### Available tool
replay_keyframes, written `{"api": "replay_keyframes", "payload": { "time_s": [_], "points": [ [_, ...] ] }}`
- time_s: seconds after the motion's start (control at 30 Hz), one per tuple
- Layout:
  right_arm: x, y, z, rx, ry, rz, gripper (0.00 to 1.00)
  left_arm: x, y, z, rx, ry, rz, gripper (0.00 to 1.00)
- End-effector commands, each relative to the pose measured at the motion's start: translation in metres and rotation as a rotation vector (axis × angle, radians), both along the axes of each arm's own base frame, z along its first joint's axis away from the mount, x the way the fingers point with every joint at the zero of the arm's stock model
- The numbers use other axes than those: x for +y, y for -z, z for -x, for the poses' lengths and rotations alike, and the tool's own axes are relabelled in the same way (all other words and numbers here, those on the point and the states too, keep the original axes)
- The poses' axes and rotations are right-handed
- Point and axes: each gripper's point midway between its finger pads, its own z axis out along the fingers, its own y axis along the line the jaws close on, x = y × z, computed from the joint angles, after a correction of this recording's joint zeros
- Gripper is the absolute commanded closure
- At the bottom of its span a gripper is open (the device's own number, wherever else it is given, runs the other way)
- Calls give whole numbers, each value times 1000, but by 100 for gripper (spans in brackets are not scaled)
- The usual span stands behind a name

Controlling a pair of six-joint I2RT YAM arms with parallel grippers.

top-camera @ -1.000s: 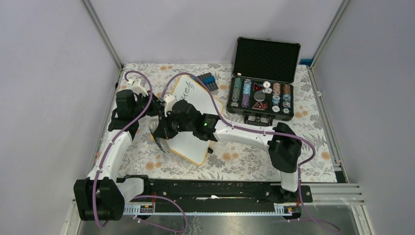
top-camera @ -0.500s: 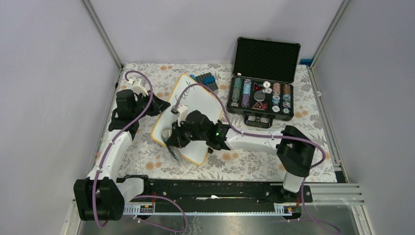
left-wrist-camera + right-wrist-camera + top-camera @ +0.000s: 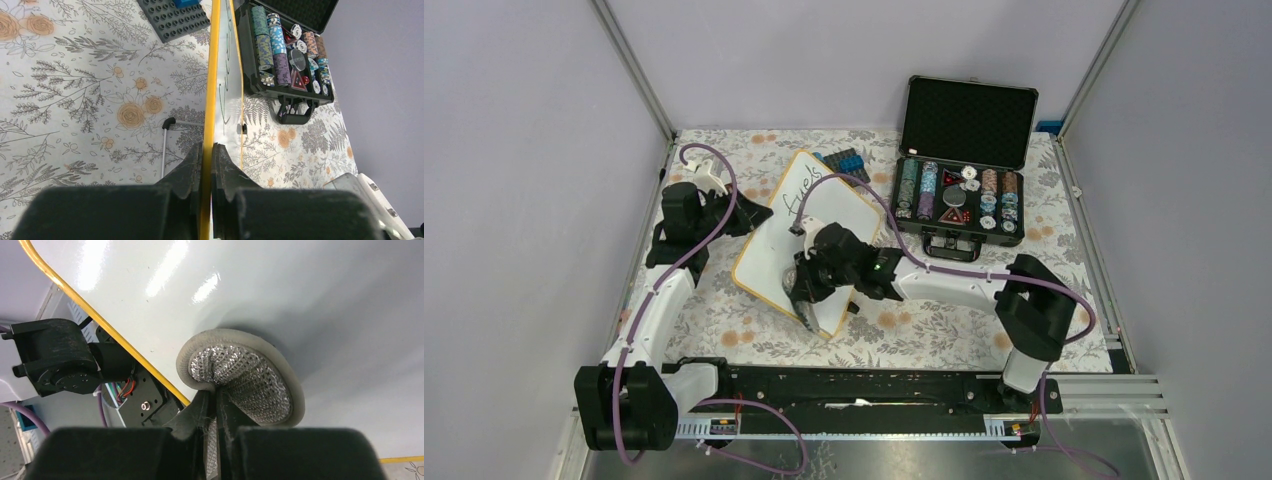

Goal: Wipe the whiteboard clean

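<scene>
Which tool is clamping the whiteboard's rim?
The left tool, shut on the yellow rim of the flat white whiteboard; the right tool instead pinches a silvery mesh pad.

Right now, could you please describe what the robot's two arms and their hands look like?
Both arms match: the left arm and right arm have white link shells between bulky black joint housings, each trailed by a purple cable. A small green light glows on the right forearm. The left hand and right hand have matte black, tapered fingers.
</scene>
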Motion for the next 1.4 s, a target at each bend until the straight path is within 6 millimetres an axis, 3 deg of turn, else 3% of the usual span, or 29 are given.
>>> {"api": "replay_keyframes", "payload": {
  "time_s": [0.0,0.1,0.27,0.37,0.43,0.53,0.63,0.73,0.93,1.03,1.1,1.2,1.3,1.37],
  "points": [
    [32,-28,-22,-46,-18,-50,100,-15,-13,8,-36,69,22,100],
    [56,-58,-19,-82,-68,-113,100,-16,-13,8,-36,70,22,100],
    [90,-90,-1,-132,-166,-167,100,-17,-13,9,-33,76,24,100],
    [100,-100,4,-141,-187,-193,100,-17,-14,10,-39,77,23,100],
    [100,-95,3,-148,-184,-187,100,-16,-14,10,-42,70,18,100],
    [85,-70,-8,-158,-126,-124,100,-16,-12,9,-30,72,14,100],
    [56,-41,-16,-112,-72,-85,100,-17,-12,9,-34,69,9,100],
    [14,1,-23,-59,13,-27,100,-18,-13,9,-31,78,14,100],
    [-92,95,-41,108,265,79,100,-17,-12,9,-27,74,8,100],
    [-127,124,-50,158,356,115,100,-17,-12,8,-28,72,7,100],
    [-133,133,-53,192,377,135,100,-16,-8,7,-19,63,2,100],
    [-120,126,-57,209,360,94,100,-18,-10,8,-17,81,8,100],
    [-90,96,-63,208,307,34,100,-14,-6,7,-15,56,-7,100],
    [-65,63,-65,140,272,0,100,-18,-5,7,-5,79,3,100]
  ]
}}
